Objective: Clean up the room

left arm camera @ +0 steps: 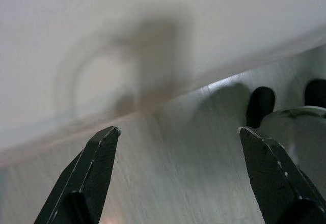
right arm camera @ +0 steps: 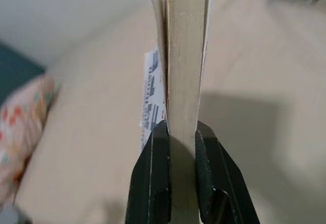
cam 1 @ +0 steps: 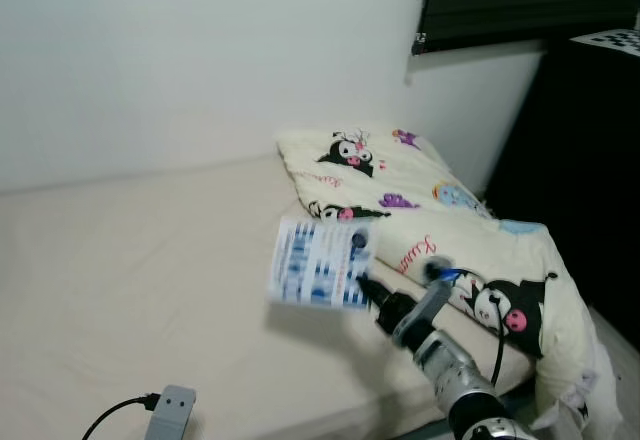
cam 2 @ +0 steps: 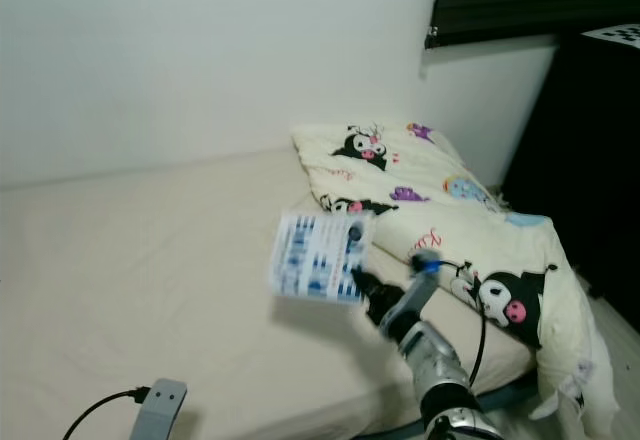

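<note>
My right gripper (cam 1: 365,282) is shut on a thin book (cam 1: 320,262) with a white cover printed in blue, and holds it in the air above the beige bed (cam 1: 150,270). In the right wrist view the book's (right arm camera: 184,56) cream page edge stands between the two black fingers (right arm camera: 150,168), which clamp its lower end. My left gripper (left arm camera: 178,137) is open, with nothing between its fingers, and faces a pale floor and the bed's edge.
A folded cream blanket (cam 1: 430,220) with cartoon prints lies on the right of the bed, against the white wall. The grey camera mount with a black cable on my left arm is held above the bed's front edge. Dark furniture (cam 1: 590,160) stands on the right.
</note>
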